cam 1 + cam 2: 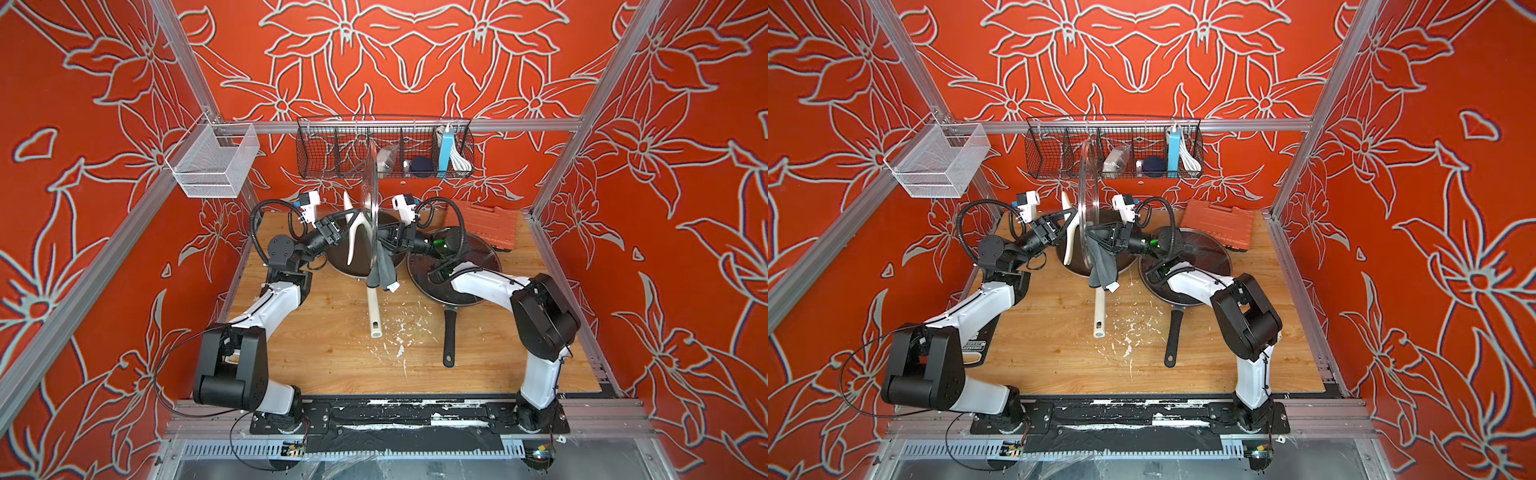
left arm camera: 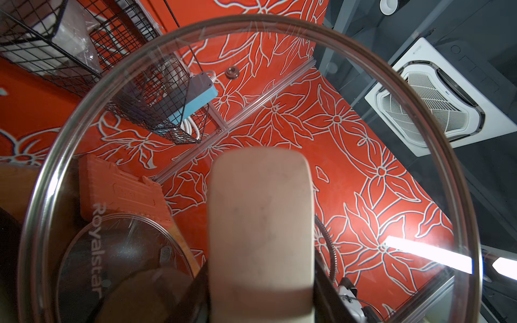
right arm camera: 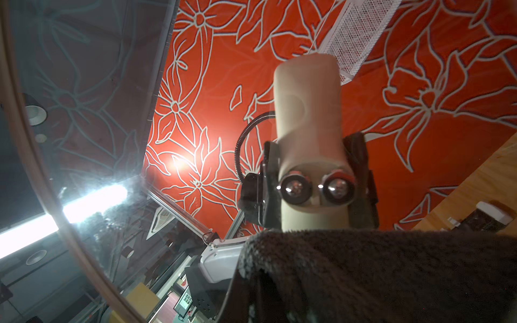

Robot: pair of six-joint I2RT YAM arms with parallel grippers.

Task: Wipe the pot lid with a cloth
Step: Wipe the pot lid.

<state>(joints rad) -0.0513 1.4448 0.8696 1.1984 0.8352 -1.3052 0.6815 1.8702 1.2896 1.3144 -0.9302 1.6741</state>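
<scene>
You see a clear glass pot lid with a silver rim and cream handle. Your cloth is dark grey; the walls are orange-red with pale flower outlines.

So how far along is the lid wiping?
Done: left fingers grip the lid by its cream handle, holding it upright over the pan. In hand: right fingers hold the cloth against the glass. Left: finishing the wipe and setting the lid down; how much is wiped doesn't show.
</scene>
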